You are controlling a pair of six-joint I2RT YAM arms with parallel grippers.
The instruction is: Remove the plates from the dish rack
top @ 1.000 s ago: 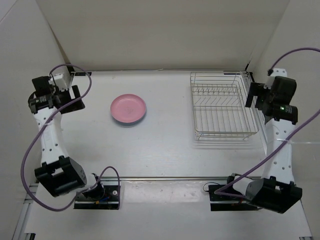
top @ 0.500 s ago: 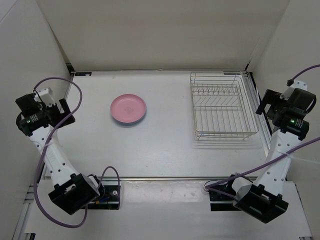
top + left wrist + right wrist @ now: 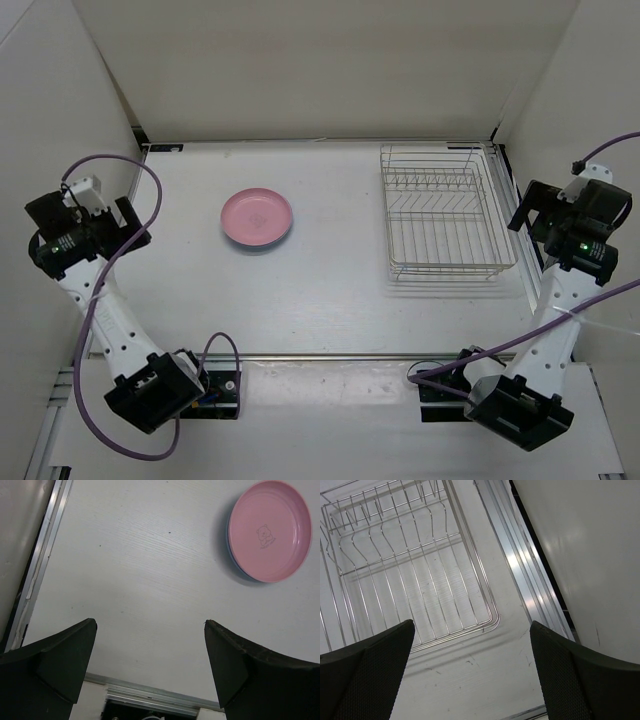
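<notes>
The pink plate (image 3: 258, 217) lies flat on the table, left of centre, and shows in the left wrist view (image 3: 270, 530) with a small bear print. A light blue plate rim (image 3: 234, 564) shows just under its edge, so the pink plate is stacked on the blue one. The dish rack (image 3: 450, 267) stands at the back right with nothing in it; its near corner shows in the right wrist view (image 3: 492, 620). My left gripper (image 3: 128, 218) (image 3: 150, 630) is open and empty, far left of the plates. My right gripper (image 3: 527, 208) (image 3: 472, 630) is open and empty, right of the rack.
White walls close in the table at the back and both sides. An aluminium rail (image 3: 520, 565) runs along the table's right edge beside the rack, another (image 3: 45, 560) along the left edge. Purple cables loop from both arms.
Both arms have moved slightly outward, the left arm toward the left wall, the right arm toward the right wall. Plates and rack have not moved.
</notes>
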